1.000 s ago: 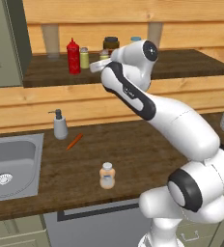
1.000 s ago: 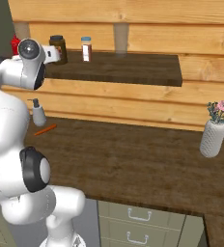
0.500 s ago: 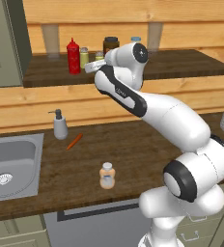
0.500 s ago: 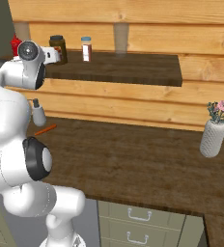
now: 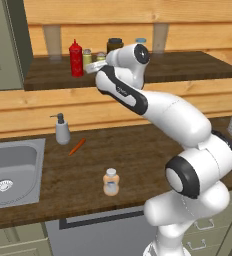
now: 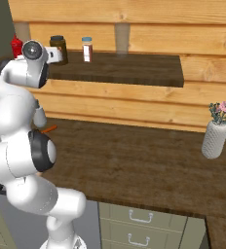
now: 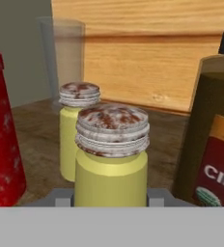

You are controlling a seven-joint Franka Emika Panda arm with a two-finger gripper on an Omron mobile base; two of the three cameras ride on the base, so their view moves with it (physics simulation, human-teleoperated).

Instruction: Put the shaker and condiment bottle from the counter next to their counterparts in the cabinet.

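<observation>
Shaker at the cabinet shelf, condiment bottle on the counter.

Left base view: the arm reaches up to the cabinet [image 5: 198,67] shelf, gripper [image 5: 94,66] near its left end beside the red squeeze bottle [image 5: 76,58], the paler shaker [image 5: 87,56] and the dark brown jar [image 5: 114,45]. The condiment bottle [image 5: 111,181] stands upright near the front edge of the counter [image 5: 138,155]; soap dispenser [image 5: 62,129] by the sink [image 5: 13,170].
Right base view: blue-capped jar [image 6: 87,49] on the shelf; vase [image 6: 216,132] toward the counter's right end.
Hand view: the shaker [image 7: 111,154] stands upright between the fingers [image 7: 61,197], which sit close at its sides; whether they clamp it I cannot tell. Its twin stands just behind it.
</observation>
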